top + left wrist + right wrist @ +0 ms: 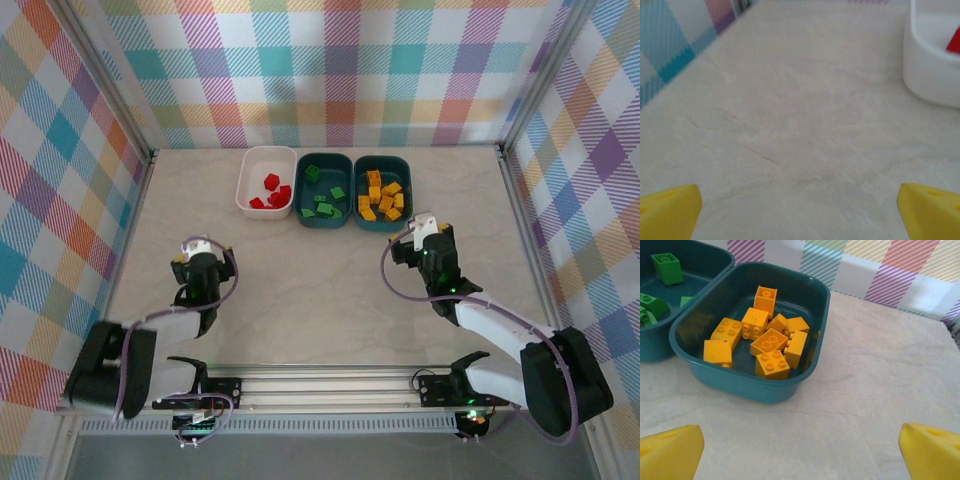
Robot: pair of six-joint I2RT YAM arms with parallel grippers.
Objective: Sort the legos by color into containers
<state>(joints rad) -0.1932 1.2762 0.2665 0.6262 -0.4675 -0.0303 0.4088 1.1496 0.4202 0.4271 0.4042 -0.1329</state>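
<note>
**Sorting layout, viewed from the arm bases toward the back wall.** Nearest, both arms sit over the bare counter (pixel 320 290). The left claw (pixel 197 250) stands fully open and holds nothing. Its yellow fingertips (pixel 670 210) are wide apart above plain counter, near the white tub (pixel 246 180). The right claw (pixel 428 232) is likewise spread wide and empty, just short of the right teal tub (pixel 409 190).

Farther back, 3 tubs sit side by side, apparently touching. Red legos (pixel 272 192) lie in the white one, green legos (pixel 322 200) in the middle teal tub (pixel 299 195), and yellow-orange legos (pixel 765 342) in the right. Every brick in view lies with its own color, so sorting appears complete.

Risk: a forward move by the right claw could clip the tub's rim, shoving the row and spilling bricks across colors.
</note>
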